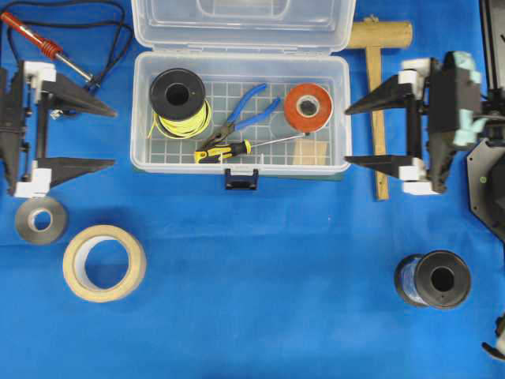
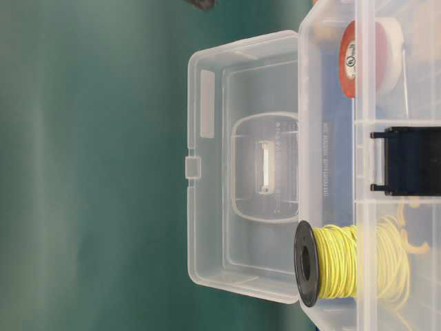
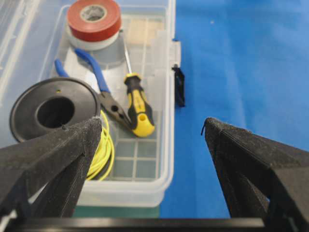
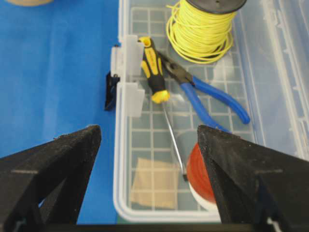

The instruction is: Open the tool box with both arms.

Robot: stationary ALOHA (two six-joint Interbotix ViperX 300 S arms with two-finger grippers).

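The clear tool box (image 1: pixel 241 167) stands open at the table's back centre, its lid (image 1: pixel 241 24) folded back flat behind it and its black latch (image 1: pixel 241 179) hanging at the front. Inside lie a yellow wire spool (image 1: pixel 179 99), blue pliers (image 1: pixel 248 110), a screwdriver (image 1: pixel 225 150) and red tape (image 1: pixel 308 106). My left gripper (image 1: pixel 114 138) is open and empty just left of the box; the left wrist view (image 3: pixel 152 123) shows the box end wall (image 3: pixel 166 145) ahead. My right gripper (image 1: pixel 347 136) is open and empty at the box's right end, as the right wrist view (image 4: pixel 148 129) shows.
A soldering iron (image 1: pixel 39 43) with its cable lies at the back left. A wooden mallet (image 1: pixel 379 79) lies under the right gripper. A grey tape roll (image 1: pixel 39 219) and masking tape (image 1: pixel 104 263) sit front left. A black spool (image 1: pixel 434 279) sits front right.
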